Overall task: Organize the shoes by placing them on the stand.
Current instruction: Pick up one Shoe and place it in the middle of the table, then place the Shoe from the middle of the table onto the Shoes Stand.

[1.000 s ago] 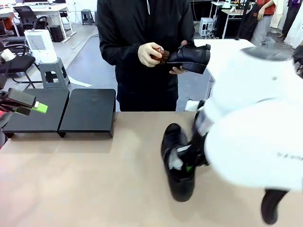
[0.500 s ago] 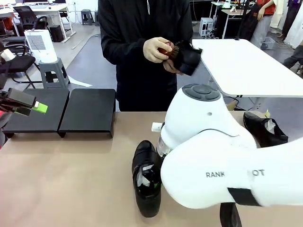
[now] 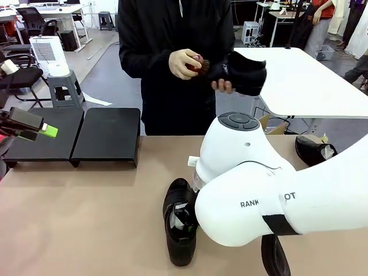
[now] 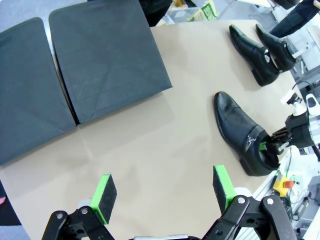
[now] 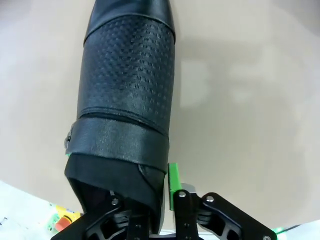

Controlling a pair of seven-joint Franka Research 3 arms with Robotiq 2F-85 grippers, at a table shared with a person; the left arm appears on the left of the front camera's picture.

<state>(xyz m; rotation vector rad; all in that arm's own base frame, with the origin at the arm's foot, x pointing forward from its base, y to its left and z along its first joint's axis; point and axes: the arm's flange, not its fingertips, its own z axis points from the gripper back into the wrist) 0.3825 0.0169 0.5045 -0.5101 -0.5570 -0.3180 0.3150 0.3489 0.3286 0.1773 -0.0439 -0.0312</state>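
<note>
One glossy black shoe lies on the tan table, toe toward the person's side. My right gripper is shut on its heel collar, one green pad outside the wall and the other finger inside. In the left wrist view that shoe lies right of the matte-black stand. The stand sits bare at the table's far left. My left gripper hovers open above the table near it. The person holds another shoe and a brush. Two more shoes lie side by side farther off.
My right arm's white body blocks the middle right of the table. One shoe shows at the right edge behind it. A small white item juts from my right arm. Bare tabletop stretches between the stand and the held shoe.
My right arm has swung left, carrying the shoe toward the table's middle. The person has turned the shoe in their hands. The left gripper has stayed put.
</note>
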